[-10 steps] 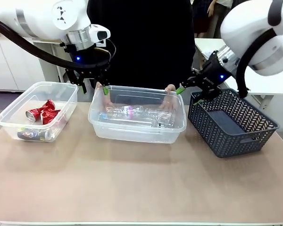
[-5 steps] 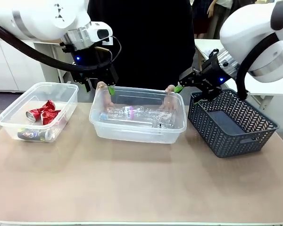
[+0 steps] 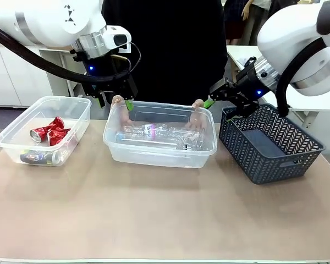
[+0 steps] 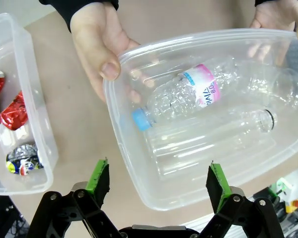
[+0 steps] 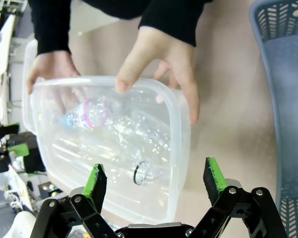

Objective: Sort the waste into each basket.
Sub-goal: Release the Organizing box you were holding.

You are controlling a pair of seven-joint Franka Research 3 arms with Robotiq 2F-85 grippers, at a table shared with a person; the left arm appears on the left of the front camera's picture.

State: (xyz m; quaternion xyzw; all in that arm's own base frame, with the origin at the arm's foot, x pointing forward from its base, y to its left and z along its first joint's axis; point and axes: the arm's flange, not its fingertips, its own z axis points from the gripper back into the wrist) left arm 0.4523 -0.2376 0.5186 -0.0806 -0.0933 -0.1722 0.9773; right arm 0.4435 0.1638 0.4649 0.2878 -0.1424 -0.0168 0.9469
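Two clear tubs on table. Left tub holds crushed red cans. Left gripper spread wide, empty, above middle tub with clear bottles; person's hands grip tub's far rim. Right gripper spread wide, empty, near tub's right end. Dark lattice basket far right.

the left gripper hangs with its jaws spread wide over a clear tub. inside lies a clear bottle with a blue cap and pink label, plus another clear container. a person's hand grips the tub's rim. a second tub beside it holds crushed red cans.
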